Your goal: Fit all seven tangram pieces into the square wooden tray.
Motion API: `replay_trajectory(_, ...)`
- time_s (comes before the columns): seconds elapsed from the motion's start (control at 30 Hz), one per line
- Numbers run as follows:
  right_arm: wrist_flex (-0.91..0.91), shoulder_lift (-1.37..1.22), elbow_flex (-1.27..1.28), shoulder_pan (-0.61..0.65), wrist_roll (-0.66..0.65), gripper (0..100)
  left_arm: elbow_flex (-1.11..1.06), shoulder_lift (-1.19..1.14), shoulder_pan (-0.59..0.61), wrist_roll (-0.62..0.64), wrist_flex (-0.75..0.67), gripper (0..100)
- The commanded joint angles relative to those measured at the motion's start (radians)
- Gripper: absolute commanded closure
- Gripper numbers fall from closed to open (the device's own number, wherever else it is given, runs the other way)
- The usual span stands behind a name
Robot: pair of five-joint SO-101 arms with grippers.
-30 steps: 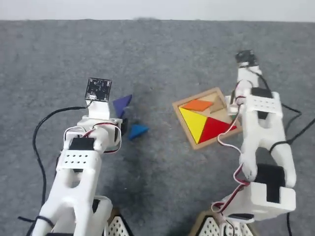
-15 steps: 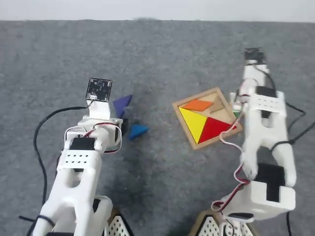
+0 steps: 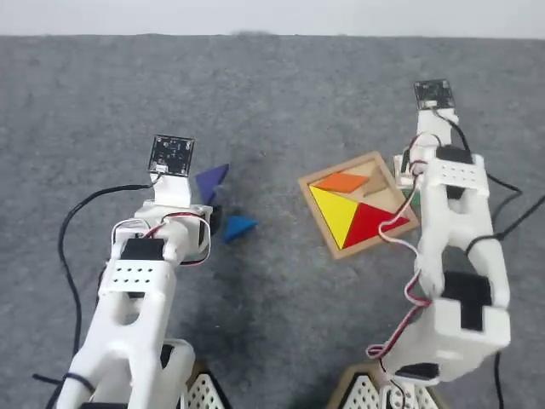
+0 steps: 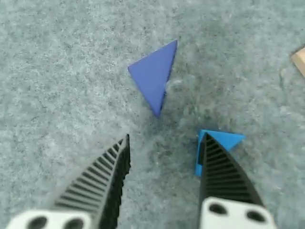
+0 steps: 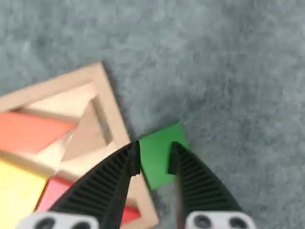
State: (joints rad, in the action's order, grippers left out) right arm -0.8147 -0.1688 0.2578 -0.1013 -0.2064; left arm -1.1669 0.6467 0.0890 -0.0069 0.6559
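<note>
The square wooden tray (image 3: 336,167) lies tilted right of centre, holding an orange piece (image 3: 342,181), a yellow triangle (image 3: 337,213) and a red triangle (image 3: 372,220). In the right wrist view my right gripper (image 5: 153,155) hovers narrowly open over a green square (image 5: 161,143), which lies on the carpet against the tray's rim (image 5: 112,114). A dark blue triangle (image 4: 155,76) and a light blue triangle (image 4: 224,139) lie on the carpet at the left. My left gripper (image 4: 164,138) stands open just short of them, one finger (image 4: 217,164) covering part of the light blue piece.
Grey carpet covers the table. The right arm (image 3: 456,213) reaches over the tray's right side, and a sliver of the green square (image 3: 415,198) shows beside it. Cables trail from both arms. Open carpet lies between the blue pieces and the tray.
The right arm has shifted only slightly and still reaches over the tray's right side. The left arm and the blue triangles have not moved.
</note>
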Motion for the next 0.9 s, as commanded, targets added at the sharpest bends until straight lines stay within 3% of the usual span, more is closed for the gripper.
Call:
replay_trajectory(0.0,-0.045,-0.102,-0.206,0.016,0.014,99.4,0.007,0.029,-0.009,0.012,-0.029,78)
replay_trajectory(0.17,-0.183,-0.314,-0.411,0.028,0.012,98.3,0.007,0.029,-0.009,0.012,-0.029,78)
replay_trajectory(0.3,-0.234,-0.363,-0.405,0.03,-0.029,98.3,0.007,0.029,-0.009,0.012,-0.029,78)
replay_trajectory(0.47,-0.229,-0.317,-0.296,0.053,-0.052,98.3,0.007,0.029,-0.009,0.012,-0.029,78)
replay_trajectory(0.73,-0.122,-0.013,0.098,0.251,-0.054,98.3,0.008,0.029,-0.005,0.012,-0.029,78)
replay_trajectory(0.87,-0.12,0.12,0.235,0.325,0.006,98.2,0.008,0.029,-0.003,0.012,-0.029,78)
